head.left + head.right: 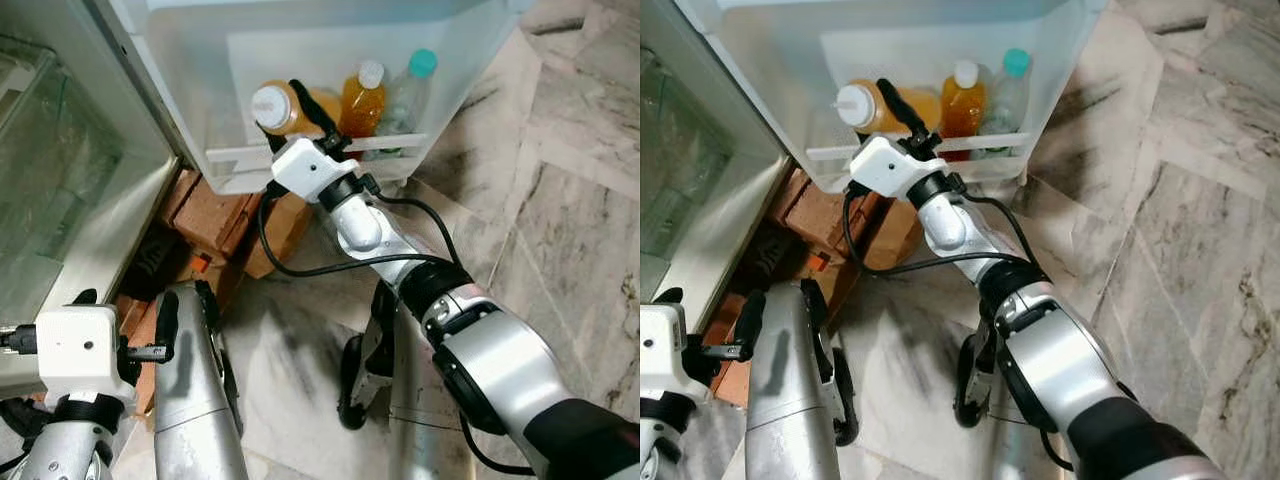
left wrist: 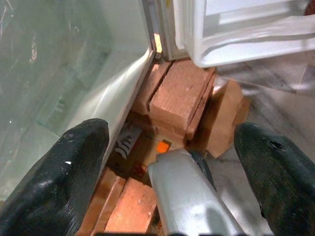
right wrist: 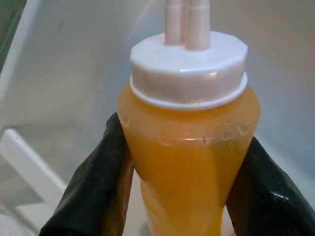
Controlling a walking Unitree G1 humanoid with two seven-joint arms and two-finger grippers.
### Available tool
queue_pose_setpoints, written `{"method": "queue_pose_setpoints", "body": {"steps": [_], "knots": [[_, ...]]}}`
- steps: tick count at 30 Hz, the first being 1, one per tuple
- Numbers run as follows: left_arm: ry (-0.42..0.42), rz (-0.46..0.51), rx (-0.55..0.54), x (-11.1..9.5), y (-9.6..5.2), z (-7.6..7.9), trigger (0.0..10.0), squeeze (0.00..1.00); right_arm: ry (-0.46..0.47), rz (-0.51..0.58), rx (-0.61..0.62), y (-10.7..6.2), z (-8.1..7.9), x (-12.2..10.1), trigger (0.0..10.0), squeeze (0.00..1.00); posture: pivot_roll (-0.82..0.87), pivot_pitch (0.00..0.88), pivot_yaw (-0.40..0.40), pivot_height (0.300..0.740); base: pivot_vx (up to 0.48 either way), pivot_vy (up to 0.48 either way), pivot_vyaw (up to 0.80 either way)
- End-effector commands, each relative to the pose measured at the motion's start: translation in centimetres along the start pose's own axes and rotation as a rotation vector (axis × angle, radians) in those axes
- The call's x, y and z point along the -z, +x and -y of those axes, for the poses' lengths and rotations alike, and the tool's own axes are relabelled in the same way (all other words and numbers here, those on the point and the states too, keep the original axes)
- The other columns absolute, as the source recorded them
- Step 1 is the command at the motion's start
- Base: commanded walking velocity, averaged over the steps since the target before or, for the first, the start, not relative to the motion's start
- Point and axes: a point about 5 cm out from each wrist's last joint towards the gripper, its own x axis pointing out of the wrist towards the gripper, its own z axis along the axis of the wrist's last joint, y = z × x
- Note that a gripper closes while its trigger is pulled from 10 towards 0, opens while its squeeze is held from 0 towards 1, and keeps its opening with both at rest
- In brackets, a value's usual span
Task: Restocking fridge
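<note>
at far left the left gripper (image 1: 150, 350) hangs idle, jaws released and holding nothing, low by the fridge (image 1: 70, 190) body; its wrist view looks onto bricks (image 2: 177, 96) stacked under the cabinet. further right, the right gripper (image 1: 300, 125) reaches into the door shelf (image 1: 300, 155), jaws clenched on the sauce bottle (image 1: 280, 108), an orange squeeze bottle with a white cap, gripped just below the cap. the bottle sits tilted at the left end of the shelf, beside a juice bottle (image 1: 363, 100) and a clear bottle (image 1: 405, 95) with a teal cap.

this looks like the placing step: the bottle is inside the shelf but not yet let go. the next move calls for standing it upright behind the rail, then opening and backing out without knocking the neighbours.

the bottle's base is hidden behind the rail and gripper, so whether it rests on the shelf floor cannot be told. the fridge interior is cut off and hazy behind glass.
</note>
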Motion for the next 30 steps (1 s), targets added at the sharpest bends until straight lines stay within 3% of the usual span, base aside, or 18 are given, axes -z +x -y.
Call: {"method": "queue_pose_setpoints", "body": {"steps": [1,4,8,10,11,13,17,23,24,26,27,30], "knots": [[-0.003,-0.023,0.013,0.1,-0.5,0.2,10.0,0.0,0.027,-0.045,0.023,-0.3,0.0,0.6,10.0,0.0,0.35,0.49,-0.055,0.478,0.0,0.0,0.0],[0.001,-0.034,0.019,0.1,-0.7,0.1,10.0,0.0,0.094,-0.143,0.067,-0.7,0.0,1.6,10.0,0.0,0.36,0.497,-0.05,0.478,0.0,0.0,0.0],[0.004,-0.036,0.02,0.1,-0.7,0.0,10.0,0.0,0.138,-0.197,0.088,-0.9,-0.1,2.1,10.0,0.0,0.36,0.496,-0.049,0.478,0.0,0.0,0.0],[0.007,-0.038,0.021,0.1,-0.5,-0.1,10.0,0.0,0.254,-0.306,0.129,-1.4,-0.1,3.2,10.0,0.0,0.35,0.498,-0.049,0.478,0.0,0.0,0.0],[0.007,-0.038,0.021,0.1,-0.5,-0.1,10.0,0.0,0.254,-0.306,0.129,-1.4,-0.1,3.2,10.0,0.0,0.35,0.498,-0.049,0.478,0.0,0.0,0.0],[0.007,-0.044,0.031,0.2,-0.4,0.1,10.0,0.0,0.335,-0.411,0.162,-2.0,0.1,4.4,10.0,0.0,0.35,0.496,-0.048,0.478,0.0,0.0,0.0],[0.007,-0.045,0.041,0.2,-0.3,0.3,10.0,0.0,0.348,-0.473,0.168,-2.4,0.3,5.1,10.0,0.0,0.35,0.493,-0.047,0.478,0.0,0.0,0.0],[0.004,-0.046,0.06,0.3,0.1,0.5,10.0,0.0,0.444,-0.598,0.233,-2.9,1.0,6.4,10.0,0.0,0.34,0.477,-0.046,0.478,0.0,0.0,0.0],[0.003,-0.046,0.069,0.4,0.2,0.6,10.0,0.0,0.453,-0.612,0.229,-3.0,1.1,6.5,10.0,0.3,0.34,0.474,-0.045,0.478,0.0,0.0,0.0],[0.003,-0.046,0.071,0.4,0.3,0.6,10.0,0.0,0.453,-0.616,0.226,-3.0,1.1,6.5,10.0,0.3,0.34,0.474,-0.045,0.478,0.0,0.0,0.0],[0.002,-0.045,0.074,0.4,0.3,0.7,10.0,0.0,0.481,-0.627,0.229,-3.0,1.1,6.6,10.0,1.0,0.34,0.471,-0.045,0.478,0.0,0.0,0.0],[0.002,-0.043,0.079,0.4,0.4,0.7,10.0,0.0,0.521,-0.637,0.239,-2.9,1.2,6.7,10.0,1.0,0.34,0.466,-0.045,0.478,0.0,0.0,0.0]]}}
